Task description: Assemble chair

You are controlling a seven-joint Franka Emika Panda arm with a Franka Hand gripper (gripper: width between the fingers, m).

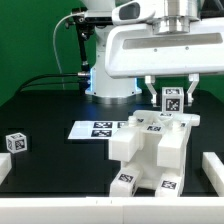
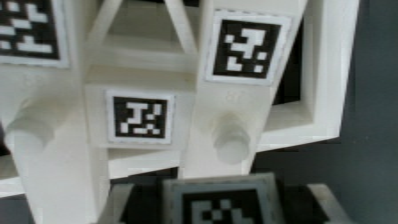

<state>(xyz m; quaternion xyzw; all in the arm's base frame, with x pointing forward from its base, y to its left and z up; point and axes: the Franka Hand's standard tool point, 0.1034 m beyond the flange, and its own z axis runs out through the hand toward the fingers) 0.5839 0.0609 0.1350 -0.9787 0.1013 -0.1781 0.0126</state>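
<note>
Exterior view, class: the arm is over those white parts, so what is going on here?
The Panda arm's gripper is closed on a small tagged white part, holding it at the top of the partly built chair. Whether that part is already seated on the chair cannot be told. One loose tagged block sits on the table at the exterior view's left, and the marker board lies flat beside the chair.

The black surface (image 1: 58,165) carries the marker board (image 1: 92,129), the part-built chair (image 1: 150,152) and 1 loose tagged block (image 1: 15,142).
</note>
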